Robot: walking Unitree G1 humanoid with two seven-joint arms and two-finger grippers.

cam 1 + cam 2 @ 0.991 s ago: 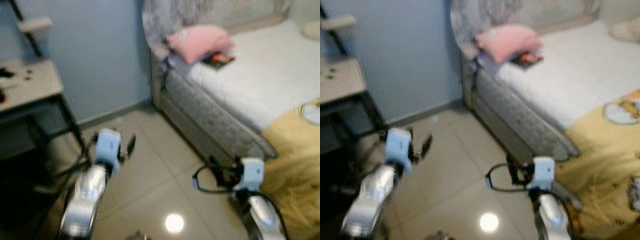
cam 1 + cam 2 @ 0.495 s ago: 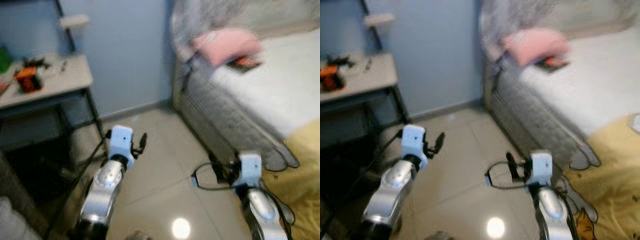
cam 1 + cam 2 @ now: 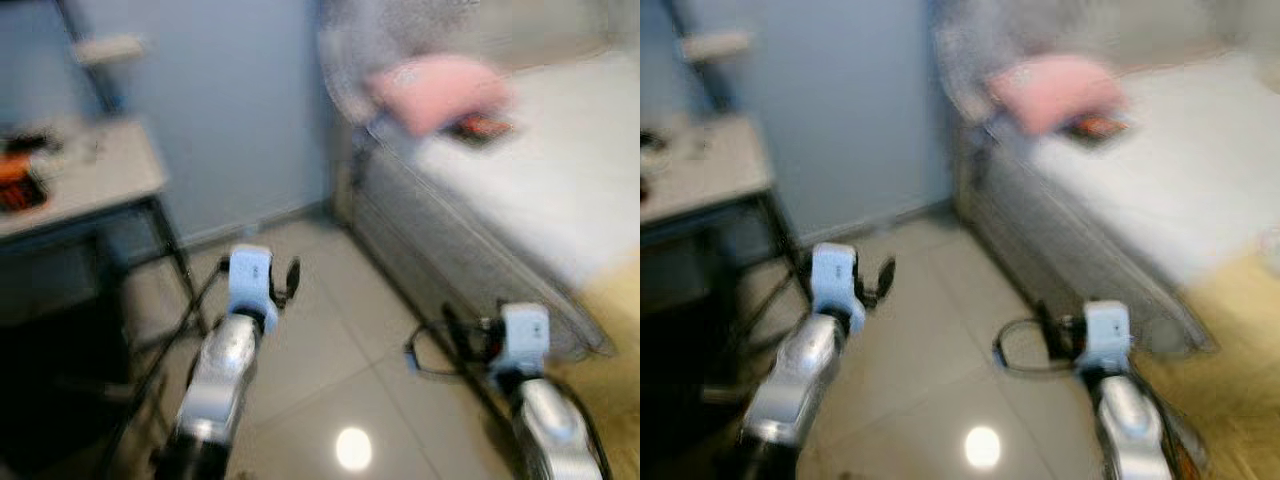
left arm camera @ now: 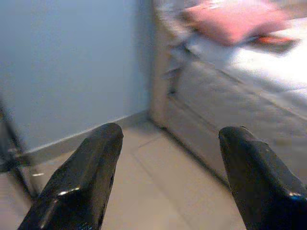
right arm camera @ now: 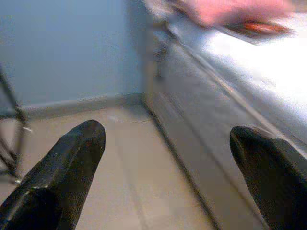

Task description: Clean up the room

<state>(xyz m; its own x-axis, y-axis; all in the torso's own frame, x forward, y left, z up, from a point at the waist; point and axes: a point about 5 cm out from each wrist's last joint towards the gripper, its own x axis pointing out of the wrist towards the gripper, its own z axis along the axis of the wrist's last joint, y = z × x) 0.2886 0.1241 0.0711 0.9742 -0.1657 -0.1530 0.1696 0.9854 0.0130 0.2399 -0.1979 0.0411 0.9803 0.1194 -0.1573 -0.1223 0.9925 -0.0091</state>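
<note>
The picture is blurred by motion. A pink pillow (image 3: 435,90) lies at the head of a bed (image 3: 540,170) with a white sheet, at the upper right. A small red and black book (image 3: 480,127) lies next to it. My left gripper (image 4: 172,132) is open and empty, held low over the tiled floor (image 3: 320,330) and facing the bed's corner. My right gripper (image 5: 165,132) is also open and empty, beside the bed's grey side panel (image 5: 211,110).
A light-topped desk (image 3: 70,185) on thin black legs stands at the left, with small items on it and a dark space below. A blue wall (image 3: 230,110) closes the back. A yellow blanket (image 3: 1230,330) hangs off the bed at lower right.
The whole picture has shifted sideways as the camera turned, first bringing more of the desk into view, then swinging slightly back. Both grippers have turned and the right one has risen, fingers apart.
</note>
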